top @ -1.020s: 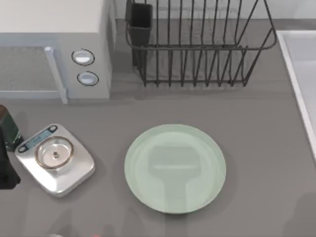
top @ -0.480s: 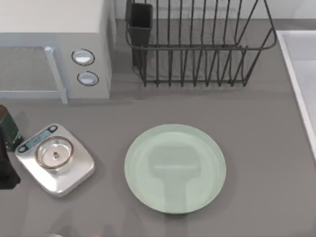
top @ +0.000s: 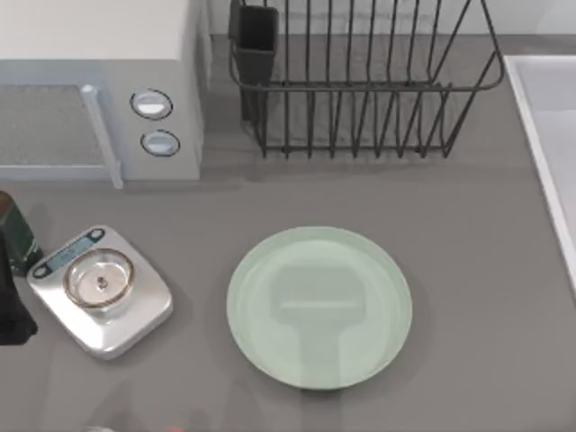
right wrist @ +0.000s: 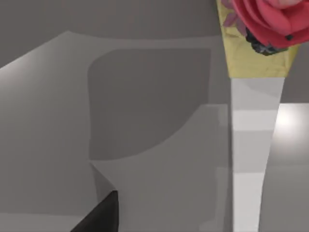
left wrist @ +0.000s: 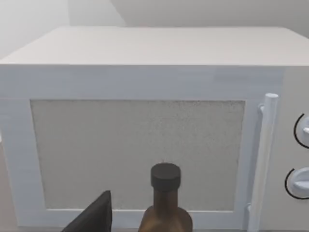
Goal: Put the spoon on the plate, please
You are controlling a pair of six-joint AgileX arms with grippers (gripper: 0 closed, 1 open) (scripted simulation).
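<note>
From above, the plate [top: 319,307] lies flat near the middle of the grey surface [top: 486,297], with nothing on it. Well to its left sits a square silver scale [top: 100,290], apart from the plate. A white microwave [top: 90,81] stands at the far left and a dark wire dish rack [top: 360,81] at the far middle. A pale tray or basin edge [top: 549,135] runs along the right side. My left arm [top: 9,310] shows as a dark shape at the left edge, beside the scale, with a dark bottle [top: 13,236] just beyond it.

In the left wrist view, part of the left tool [left wrist: 91,218] juts in, dark, beside a brown bottle with a black cap [left wrist: 165,203]. Both face the microwave door. Whether this tool is released or clenched I cannot tell.

In the right wrist view, a red rose shows, and no spoon. Its slim pale lower part runs into a yellow band with the red flower. Part of the right tool [right wrist: 99,215] shows, apart from the rose. Its state I cannot tell either.
</note>
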